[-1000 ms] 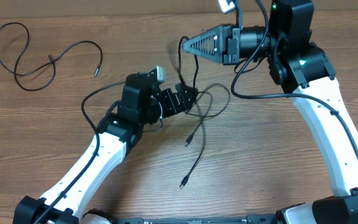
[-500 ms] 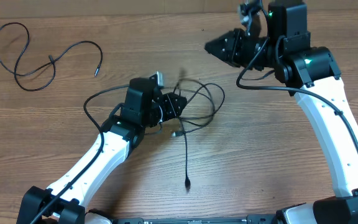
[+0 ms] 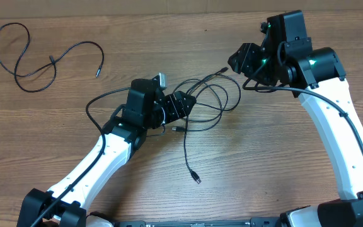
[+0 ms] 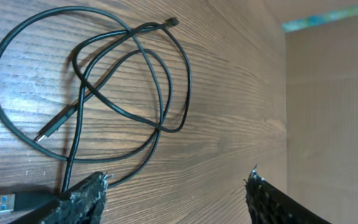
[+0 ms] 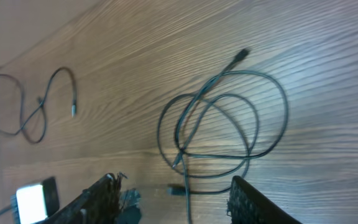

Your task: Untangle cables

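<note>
**Wood table, one knot left to work loose**

Wood-grain table [image 3: 282,164] fills every view, and the work sits at its middle. I have the left arm [image 3: 99,157] reaching in from the near left and the right arm [image 3: 333,120] bent over from the right, both pointed at the same spot. Between them lie the tangled cables [image 3: 210,104]: several thin black loops crossing one another, flat on the wood. A loose cable [image 3: 30,57] lies by itself at the far left corner, well apart, and I judge it needs nothing.

The left gripper [image 3: 180,104] sits at the left edge of the loops with its jaws spread and bare wood between them. One strand passes just by a fingertip, but nothing is pinched. The right gripper [image 3: 242,60] hangs just beyond the loops, jaws likewise apart and empty.

To do this step well, I would go for ends, not loops. One long tail [image 3: 186,150] runs toward me and finishes in a small plug [image 3: 197,180]. Another plug [image 3: 223,69] points at the right gripper. I would pin the crossing low with the left and draw that far plug outward with the right, slowly, watching that the loops open rather than cinch. A flat USB plug [image 4: 8,202] by the left fingertip could snag.
</note>
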Robot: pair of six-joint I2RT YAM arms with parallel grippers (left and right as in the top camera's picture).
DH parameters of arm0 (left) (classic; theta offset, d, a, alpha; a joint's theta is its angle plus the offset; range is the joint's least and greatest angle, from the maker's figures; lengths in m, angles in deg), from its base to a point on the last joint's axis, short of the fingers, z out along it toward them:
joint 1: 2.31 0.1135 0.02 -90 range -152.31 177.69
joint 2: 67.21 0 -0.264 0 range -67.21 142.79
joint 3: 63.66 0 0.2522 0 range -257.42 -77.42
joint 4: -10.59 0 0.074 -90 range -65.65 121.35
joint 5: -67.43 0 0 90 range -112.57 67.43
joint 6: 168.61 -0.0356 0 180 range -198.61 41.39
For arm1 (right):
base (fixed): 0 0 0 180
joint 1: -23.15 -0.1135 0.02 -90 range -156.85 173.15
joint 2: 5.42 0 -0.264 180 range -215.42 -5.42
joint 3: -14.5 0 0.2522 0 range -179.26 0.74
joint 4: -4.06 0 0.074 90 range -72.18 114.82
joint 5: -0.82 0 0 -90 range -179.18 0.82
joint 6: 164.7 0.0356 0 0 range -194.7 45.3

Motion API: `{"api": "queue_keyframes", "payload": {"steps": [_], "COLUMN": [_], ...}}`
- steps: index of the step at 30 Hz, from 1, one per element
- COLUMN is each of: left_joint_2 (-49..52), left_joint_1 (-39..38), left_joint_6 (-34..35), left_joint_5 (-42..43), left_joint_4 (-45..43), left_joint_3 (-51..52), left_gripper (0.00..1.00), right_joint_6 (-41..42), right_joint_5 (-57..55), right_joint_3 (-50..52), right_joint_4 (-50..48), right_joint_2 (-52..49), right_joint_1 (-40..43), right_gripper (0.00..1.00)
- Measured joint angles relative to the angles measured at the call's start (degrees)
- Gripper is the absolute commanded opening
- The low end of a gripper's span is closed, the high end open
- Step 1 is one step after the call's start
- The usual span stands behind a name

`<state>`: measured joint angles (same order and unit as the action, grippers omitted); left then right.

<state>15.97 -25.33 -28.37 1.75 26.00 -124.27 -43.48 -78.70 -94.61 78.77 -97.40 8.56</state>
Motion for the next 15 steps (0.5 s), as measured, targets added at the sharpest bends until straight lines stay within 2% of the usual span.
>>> {"api": "queue_keyframes", "payload": {"steps": [1, 5, 11, 15], "left_joint_2": [0.0, 0.1, 5.1, 12.7], "left_joint_1": [-0.3, -2.7, -7.7, -9.0], "left_joint_6": [1.3, 7.6, 22.6, 30.2], "left_joint_5": [-0.7, -5.9, -13.0, -14.8], "left_joint_4": [0.0, 0.0, -1.6, -11.0], "left_joint_3": [0.0, 0.0, 0.0, 0.2], "left_gripper": [0.66, 0.67, 0.66, 0.66], "right_joint_6": [0.1, 0.1, 0.0, 0.0], "right_joint_5": [-0.6, -1.9, -2.6, -2.9], "right_joint_3": [0.0, 0.0, 0.0, 0.0], "right_joint_4": [0.0, 0.0, 0.2, 0.7], "right_joint_2": [0.0, 0.0, 0.0, 0.0], "right_joint_1": [0.0, 0.0, 0.0, 0.0], "right_gripper": [0.61, 0.64, 0.67, 0.68]}}
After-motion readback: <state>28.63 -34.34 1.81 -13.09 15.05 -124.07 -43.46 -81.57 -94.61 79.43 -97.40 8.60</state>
